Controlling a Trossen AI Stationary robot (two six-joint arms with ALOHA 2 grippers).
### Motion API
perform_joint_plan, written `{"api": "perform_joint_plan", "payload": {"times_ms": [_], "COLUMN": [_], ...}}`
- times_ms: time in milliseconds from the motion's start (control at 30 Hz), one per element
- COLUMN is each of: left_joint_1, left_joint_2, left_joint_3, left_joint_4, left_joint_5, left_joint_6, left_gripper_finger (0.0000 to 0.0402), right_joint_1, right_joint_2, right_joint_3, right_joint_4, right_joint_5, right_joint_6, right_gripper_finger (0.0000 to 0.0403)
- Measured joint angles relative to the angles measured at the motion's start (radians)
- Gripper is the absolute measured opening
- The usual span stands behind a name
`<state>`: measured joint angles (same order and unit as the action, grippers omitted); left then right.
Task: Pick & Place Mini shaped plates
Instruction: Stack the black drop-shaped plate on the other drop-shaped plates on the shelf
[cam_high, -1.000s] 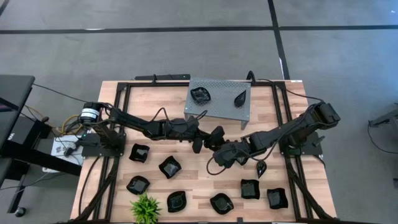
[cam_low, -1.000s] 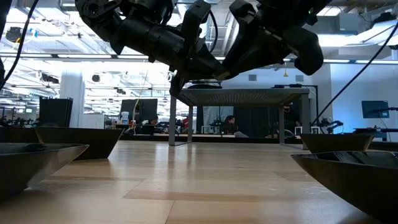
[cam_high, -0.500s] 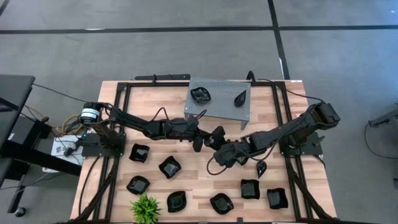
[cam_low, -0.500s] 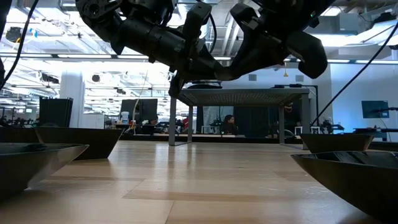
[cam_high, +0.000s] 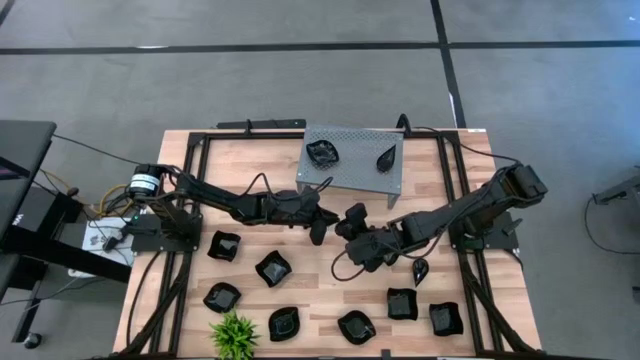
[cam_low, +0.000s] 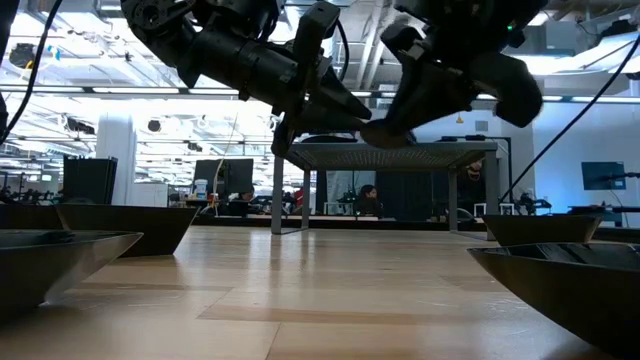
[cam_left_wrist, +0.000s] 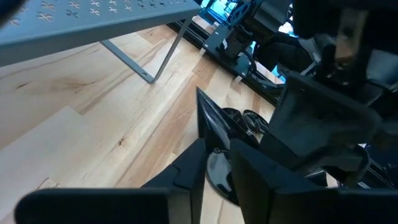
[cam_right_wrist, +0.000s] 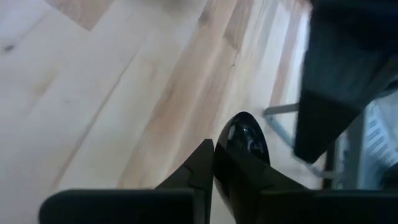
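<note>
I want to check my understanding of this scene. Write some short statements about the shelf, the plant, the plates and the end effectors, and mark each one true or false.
1. Two black plates lie on the grey perforated shelf. True.
2. The green plant stands on the shelf. False: it stands on the table, at its near edge.
3. The right end effector grips a glossy black plate. True.
4. The left end effector rests on the shelf. False: it hangs over the middle of the table, close to the right one.
5. All plates are on the shelf. False: several lie on the table.
</note>
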<state>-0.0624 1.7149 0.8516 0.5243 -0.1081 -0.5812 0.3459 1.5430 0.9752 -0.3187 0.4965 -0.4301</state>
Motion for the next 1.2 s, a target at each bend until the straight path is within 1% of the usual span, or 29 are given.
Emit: {"api": "perform_joint_plan", "payload": {"times_ms": [167, 333, 400, 500, 600, 700, 800, 933, 1000, 1100, 1133, 1200], "left_joint_1": [0.000, 0.000, 0.000, 0.000, 0.000, 0.000, 0.000, 0.001, 0.004, 0.004, 0.004, 0.004], "left_joint_2": [0.000, 0.000, 0.000, 0.000, 0.000, 0.000, 0.000, 0.000, 0.000, 0.000, 0.000, 0.000], "left_joint_3": [0.000, 0.000, 0.000, 0.000, 0.000, 0.000, 0.000, 0.000, 0.000, 0.000, 0.000, 0.000], "left_joint_4": [0.000, 0.004, 0.009, 0.017, 0.023, 0.022, 0.024, 0.033, 0.038, 0.044, 0.044, 0.045], "left_joint_5": [0.000, 0.006, 0.008, 0.008, 0.008, 0.008, 0.008, 0.008, 0.008, 0.008, 0.008, 0.008], "left_joint_6": [0.000, 0.000, 0.000, 0.013, 0.045, 0.058, 0.060, 0.061, 0.061, 0.061, 0.061, 0.061], "left_gripper_finger": [0.0082, 0.0081, 0.0081, 0.0082, 0.0081, 0.0082, 0.0082, 0.0079, 0.0079, 0.0079, 0.0079, 0.0079], "right_joint_1": [0.071, 0.159, 0.191, 0.223, 0.215, 0.157, 0.068, -0.083, -0.158, -0.263, -0.294, -0.348], "right_joint_2": [-0.021, -0.090, -0.140, -0.228, -0.327, -0.414, -0.475, -0.513, -0.511, -0.501, -0.488, -0.471], "right_joint_3": [-0.001, -0.001, 0.000, 0.000, 0.000, 0.000, 0.000, 0.000, 0.000, 0.000, 0.000, 0.000], "right_joint_4": [-0.055, -0.125, -0.169, -0.278, -0.387, -0.479, -0.552, -0.531, -0.498, -0.463, -0.445, -0.440], "right_joint_5": [-0.002, 0.007, 0.049, 0.148, 0.212, 0.211, 0.211, 0.205, 0.147, -0.016, -0.053, -0.079], "right_joint_6": [0.097, 0.114, 0.092, 0.011, -0.088, -0.149, -0.161, -0.149, -0.183, -0.294, -0.326, -0.366], "right_gripper_finger": [0.0020, 0.0018, 0.0022, 0.0028, 0.0030, 0.0030, 0.0028, 0.0028, 0.0030, 0.0030, 0.0029, 0.0026]}}
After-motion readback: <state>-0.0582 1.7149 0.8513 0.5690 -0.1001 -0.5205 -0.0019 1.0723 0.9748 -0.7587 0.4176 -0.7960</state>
